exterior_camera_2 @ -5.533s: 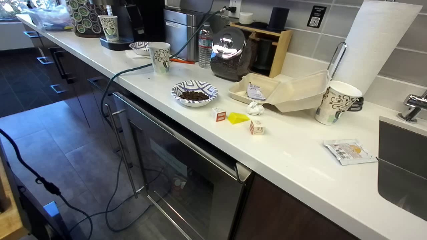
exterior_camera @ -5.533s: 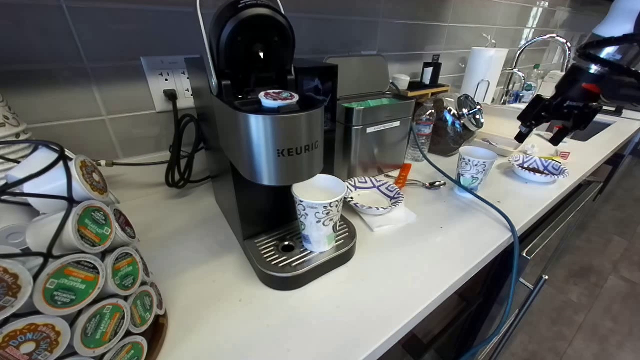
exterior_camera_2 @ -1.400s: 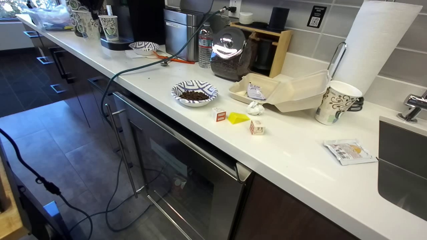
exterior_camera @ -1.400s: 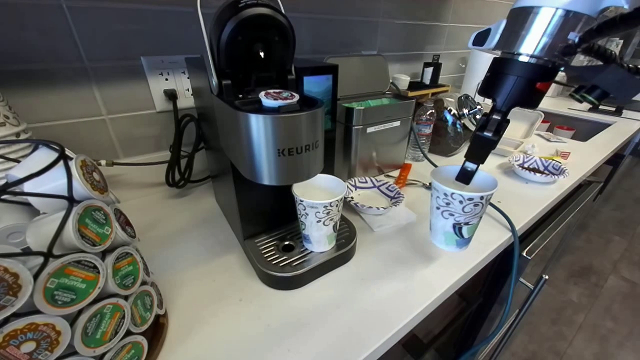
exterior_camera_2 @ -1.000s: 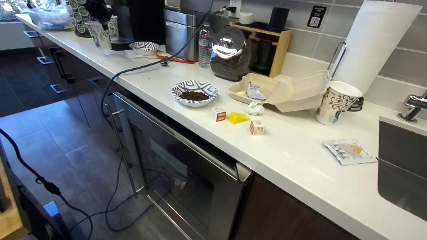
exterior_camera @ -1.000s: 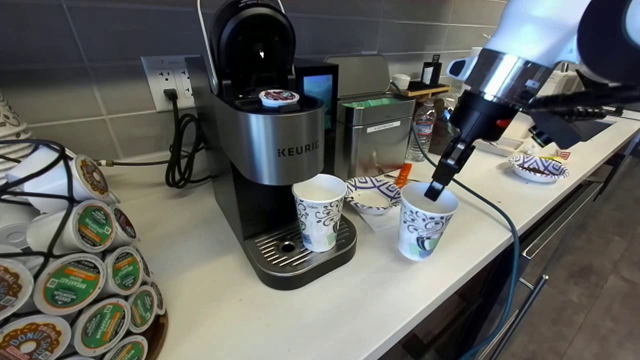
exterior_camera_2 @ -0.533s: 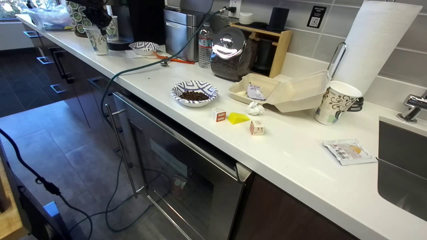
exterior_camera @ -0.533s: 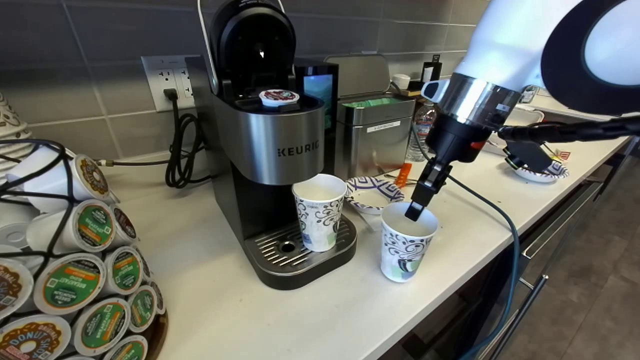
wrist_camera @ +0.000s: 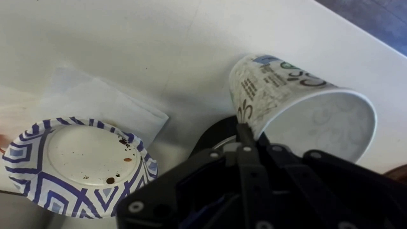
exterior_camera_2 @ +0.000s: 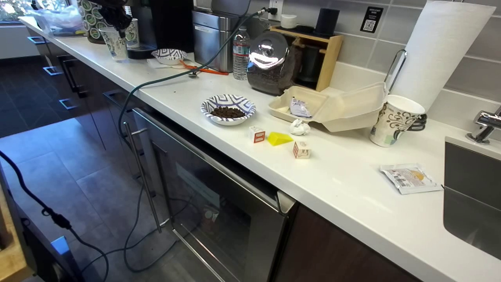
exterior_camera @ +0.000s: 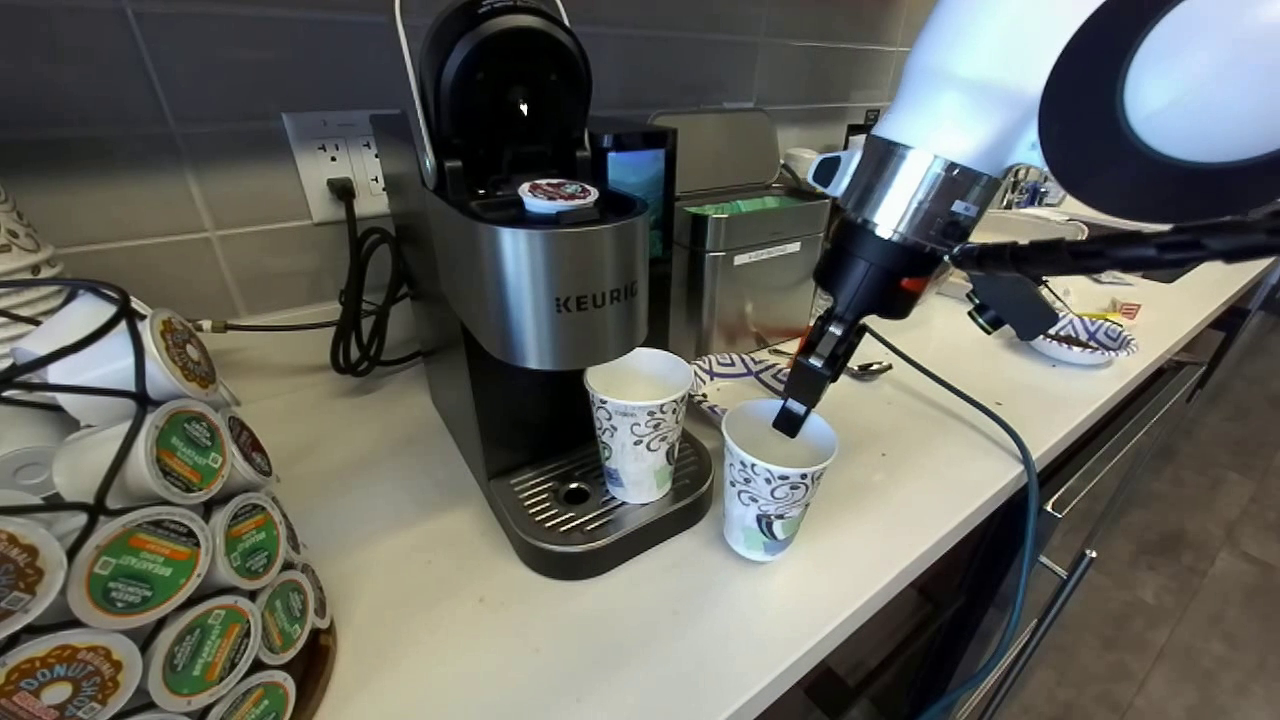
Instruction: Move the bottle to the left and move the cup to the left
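Note:
The cup (exterior_camera: 772,492), white paper with a printed pattern, tilts slightly beside the coffee maker's front. My gripper (exterior_camera: 792,418) is shut on its far rim, one finger inside and one outside. In the wrist view the cup (wrist_camera: 273,86) lies on its slant, mouth toward the lower right, its wall pinched between the fingertips. Whether its base touches the counter I cannot tell. A matching cup (exterior_camera: 640,430) stands on the drip tray. The bottle (exterior_camera_2: 240,55), clear plastic with a label, stands against the metal bin in an exterior view.
The coffee maker (exterior_camera: 545,280) is just left of the held cup. Behind the cup sits a patterned bowl (wrist_camera: 89,156) on a napkin (wrist_camera: 105,98). A blue cable (exterior_camera: 960,390) crosses the counter to the right. A coffee pod rack (exterior_camera: 160,560) fills the near left.
Several seconds ago my gripper hung open at the far right and the cup stood by the spoon. Over the last second the gripped cup has come leftward, closer to the drip tray.

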